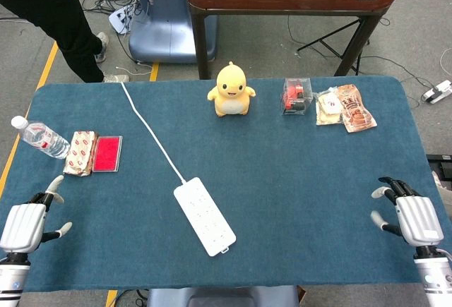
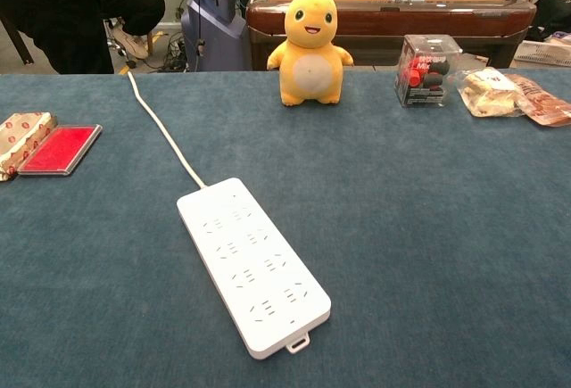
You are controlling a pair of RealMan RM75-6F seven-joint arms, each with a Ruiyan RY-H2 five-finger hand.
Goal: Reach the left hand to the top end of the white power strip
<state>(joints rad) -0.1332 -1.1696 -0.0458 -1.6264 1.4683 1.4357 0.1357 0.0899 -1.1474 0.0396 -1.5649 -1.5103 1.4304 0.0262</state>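
Overhead, head view: left hand (image 1: 25,226) at table's (image 1: 296,180) near-left corner, fingers spread, holding nothing. Right hand (image 1: 413,219) at near-right corner, likewise spread and bare. White power strip (image 1: 204,215) lies diagonal near front edge, cord (image 1: 150,132) running to far edge. Chest view: strip (image 2: 252,261) centre-left; yellow plush toy (image 2: 310,49) upright at far edge; hands unseen.

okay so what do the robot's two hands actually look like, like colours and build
Both show only in the head view. The left hand has a glossy white, boxy back shell with dark, black-looking fingers capped by pale grey-white tips, above a white ribbed wrist cuff. The right hand matches: white shell, black fingers, light tips, and a white wrist segment below. No markings or cables are legible.
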